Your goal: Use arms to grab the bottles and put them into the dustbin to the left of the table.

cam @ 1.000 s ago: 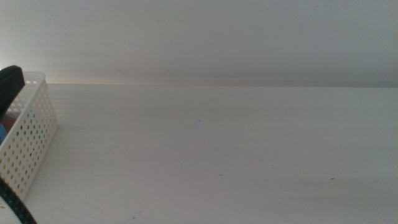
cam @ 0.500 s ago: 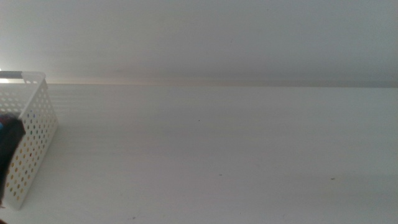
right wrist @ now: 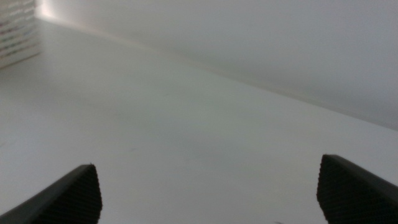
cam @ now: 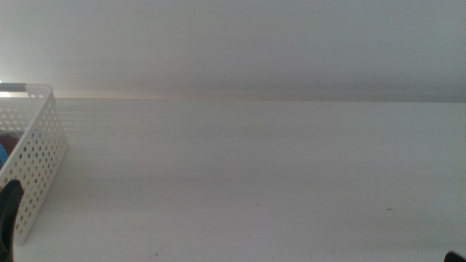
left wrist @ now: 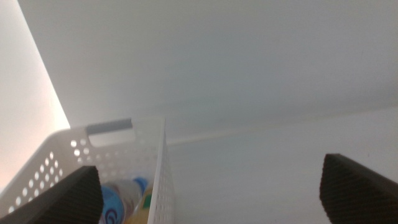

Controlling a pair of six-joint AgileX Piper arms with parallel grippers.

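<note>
I see no bottles on the surface; the dustbin at left holds bottles. Both tools, left tool and right tool, are spread, gripping nothing, so I judge the job finished.

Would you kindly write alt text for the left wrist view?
The left gripper, jaws wide apart and holding nothing, hangs by the white perforated dustbin. Inside the bin lies a blue-labelled water bottle. The plain white table stretches beyond it to a pale wall.

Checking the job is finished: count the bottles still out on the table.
0. The table shows none; the water bottle lies inside the dustbin, with a yellowish item beside it; others may be hidden there.
</note>
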